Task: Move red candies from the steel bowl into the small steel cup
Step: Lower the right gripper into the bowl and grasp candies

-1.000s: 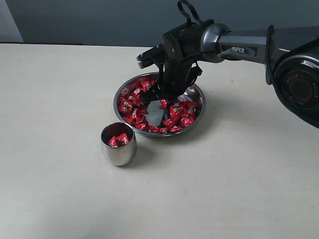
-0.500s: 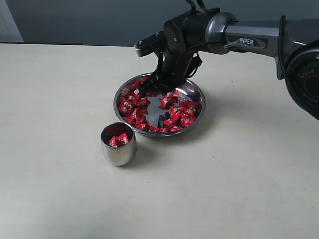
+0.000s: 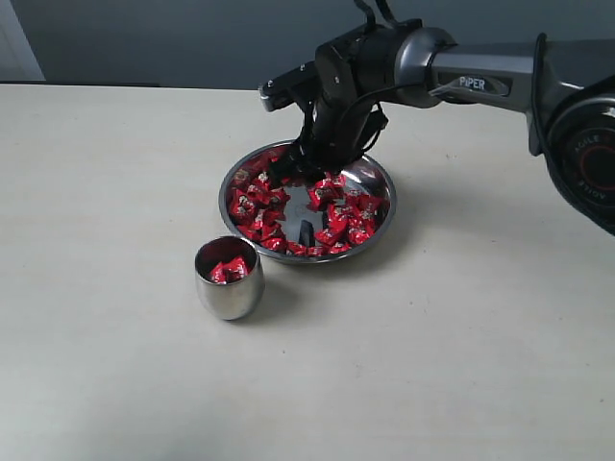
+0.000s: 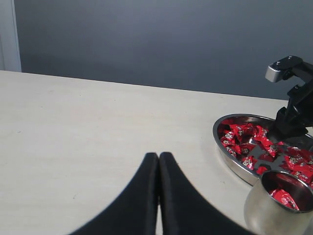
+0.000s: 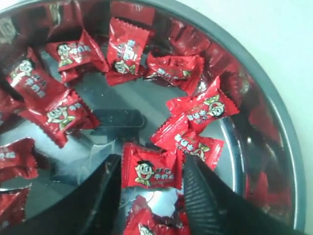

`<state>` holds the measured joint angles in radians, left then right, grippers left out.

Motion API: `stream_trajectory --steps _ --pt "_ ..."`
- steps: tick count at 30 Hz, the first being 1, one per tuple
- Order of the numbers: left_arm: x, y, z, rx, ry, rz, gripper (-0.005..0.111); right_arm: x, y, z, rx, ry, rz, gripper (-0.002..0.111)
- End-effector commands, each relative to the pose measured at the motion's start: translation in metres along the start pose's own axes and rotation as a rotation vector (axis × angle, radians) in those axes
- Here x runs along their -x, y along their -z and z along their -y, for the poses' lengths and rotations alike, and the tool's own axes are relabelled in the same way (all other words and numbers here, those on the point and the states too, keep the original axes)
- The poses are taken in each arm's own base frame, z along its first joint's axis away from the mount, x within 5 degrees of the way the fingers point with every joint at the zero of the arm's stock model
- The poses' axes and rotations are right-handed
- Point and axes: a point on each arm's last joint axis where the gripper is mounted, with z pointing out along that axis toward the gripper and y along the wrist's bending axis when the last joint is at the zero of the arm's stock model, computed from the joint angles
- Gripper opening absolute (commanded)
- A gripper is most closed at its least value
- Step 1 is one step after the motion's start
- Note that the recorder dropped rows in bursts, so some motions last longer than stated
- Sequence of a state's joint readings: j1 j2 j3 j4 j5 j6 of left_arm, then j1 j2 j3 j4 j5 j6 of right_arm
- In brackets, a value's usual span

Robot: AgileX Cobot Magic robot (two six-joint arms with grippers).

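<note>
Counting progress: small steel cup [image 3: 229,298], lower left of the exterior frame, holds only a few red candies [image 3: 229,272]. Steel bowl [image 3: 391,202] at centre carries dozens more, so the task looks early, with most transfers left. Right gripper [image 5: 151,164] hangs over the bowl's upper part in the exterior frame. Bottom centre of the right wrist frame, one red candy [image 5: 152,172] lies crosswise between the two fingers [image 5: 200,196], which are spread apart, so it reads as not gripped. Left gripper [image 4: 158,156], bottom centre of the left wrist frame, has fingers pressed together on nothing, well apart from the bowl.
</note>
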<state>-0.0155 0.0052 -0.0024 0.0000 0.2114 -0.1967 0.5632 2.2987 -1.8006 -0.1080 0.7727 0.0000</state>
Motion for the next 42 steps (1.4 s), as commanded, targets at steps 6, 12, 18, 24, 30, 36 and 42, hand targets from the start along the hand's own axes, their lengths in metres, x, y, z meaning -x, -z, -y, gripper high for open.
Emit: stream_trajectory --steps 6,12,18,24,30,36,42 --pt "0.000 0.000 0.000 -0.008 0.002 0.007 0.000 -0.007 -0.017 0.000 -0.001 0.001 -0.040 0.041" --pt "0.000 0.000 0.000 -0.008 0.002 0.007 0.000 -0.009 -0.021 0.000 0.000 0.002 -0.055 0.041" --pt "0.000 0.000 0.000 -0.008 0.002 0.007 0.000 -0.011 -0.026 -0.001 0.001 0.003 -0.066 0.040" --pt "0.000 0.000 0.000 -0.008 0.002 0.007 0.000 -0.013 -0.025 -0.001 0.001 0.003 -0.085 0.013" --pt "0.000 0.000 0.000 -0.008 0.002 0.007 0.000 -0.012 -0.021 0.000 0.005 -0.003 -0.088 -0.001" --pt "0.000 0.000 0.000 -0.008 0.002 0.007 0.000 -0.003 0.011 -0.007 0.031 -0.017 -0.058 -0.001" --pt "0.000 0.000 0.000 -0.008 0.002 0.007 0.000 0.005 0.054 -0.032 0.064 0.031 -0.021 -0.001"
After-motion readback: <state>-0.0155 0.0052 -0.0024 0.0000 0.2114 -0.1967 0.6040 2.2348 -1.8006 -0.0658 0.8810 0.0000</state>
